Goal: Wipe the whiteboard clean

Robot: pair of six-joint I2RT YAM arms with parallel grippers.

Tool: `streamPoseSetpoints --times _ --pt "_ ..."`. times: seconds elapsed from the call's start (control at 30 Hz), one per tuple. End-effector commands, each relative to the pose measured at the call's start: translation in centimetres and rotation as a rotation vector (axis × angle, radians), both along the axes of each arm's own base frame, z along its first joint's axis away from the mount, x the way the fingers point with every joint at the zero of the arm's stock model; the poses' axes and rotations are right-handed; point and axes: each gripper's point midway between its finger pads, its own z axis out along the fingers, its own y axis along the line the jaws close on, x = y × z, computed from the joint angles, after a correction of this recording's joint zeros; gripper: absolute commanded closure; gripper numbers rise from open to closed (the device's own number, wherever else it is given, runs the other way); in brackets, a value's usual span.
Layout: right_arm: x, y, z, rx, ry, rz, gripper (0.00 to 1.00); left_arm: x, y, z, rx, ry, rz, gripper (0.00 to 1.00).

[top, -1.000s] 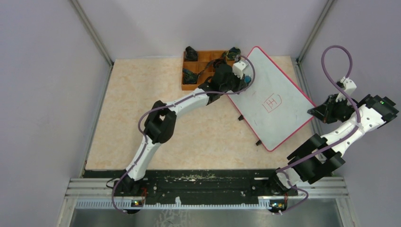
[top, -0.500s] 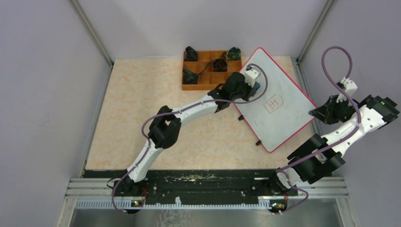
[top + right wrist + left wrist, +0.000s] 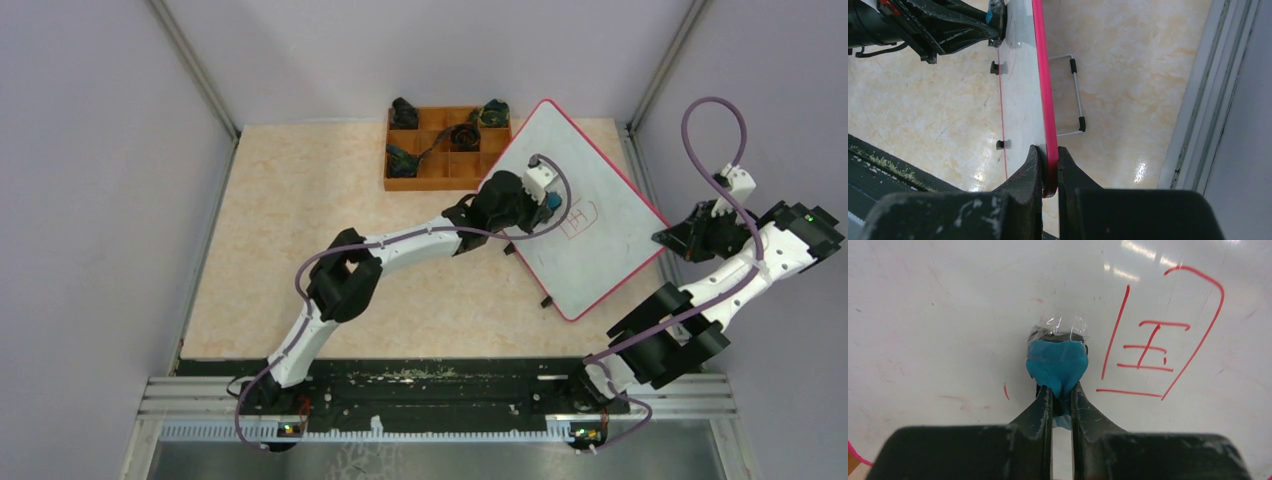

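The whiteboard, white with a red rim, lies tilted at the table's right side with red handwritten marks near its middle. My left gripper is over the board just left of those marks, shut on a blue eraser with clear tape at its tip. In the left wrist view the eraser sits against the white surface, a short way left of the red marks. My right gripper is shut on the board's red rim at its right edge.
An orange compartment tray with dark items stands behind the board's left corner. A wire stand shows under the board. Purple walls and metal posts close in the table on three sides.
My left gripper has carried the eraser from the board's upper left corner down and right across the surface, ending beside the red marks. The right arm and the board have stayed put.
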Motion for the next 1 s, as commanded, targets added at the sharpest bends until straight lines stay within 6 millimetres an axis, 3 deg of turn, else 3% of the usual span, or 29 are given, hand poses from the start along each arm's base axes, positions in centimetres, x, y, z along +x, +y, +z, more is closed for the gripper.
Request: streamPoseSetpoints --times 0.0,0.13,0.27,0.47,0.67,0.97 --pt "-0.4 0.5 -1.8 -0.111 0.021 0.108 1.00 0.6 2.9 -5.0 0.082 0.107 -0.010 1.00" --pt "-0.4 0.5 -1.8 -0.109 0.021 0.107 1.00 3.6 5.7 -6.6 0.104 0.127 0.052 1.00" --pt "-0.4 0.5 -1.8 -0.109 0.021 0.107 1.00 6.0 7.3 -7.2 0.111 0.134 0.099 1.00" --pt "-0.4 0.5 -1.8 -0.112 0.023 0.107 1.00 7.6 7.1 -6.4 0.103 0.132 0.106 1.00" --pt "-0.4 0.5 -1.9 -0.108 0.023 0.107 1.00 3.7 3.3 -4.0 0.066 0.104 0.019 1.00" --pt "-0.3 0.3 -1.4 -0.123 0.019 0.101 1.00 -6.9 -4.2 -0.5 -0.007 0.081 -0.175 1.00"
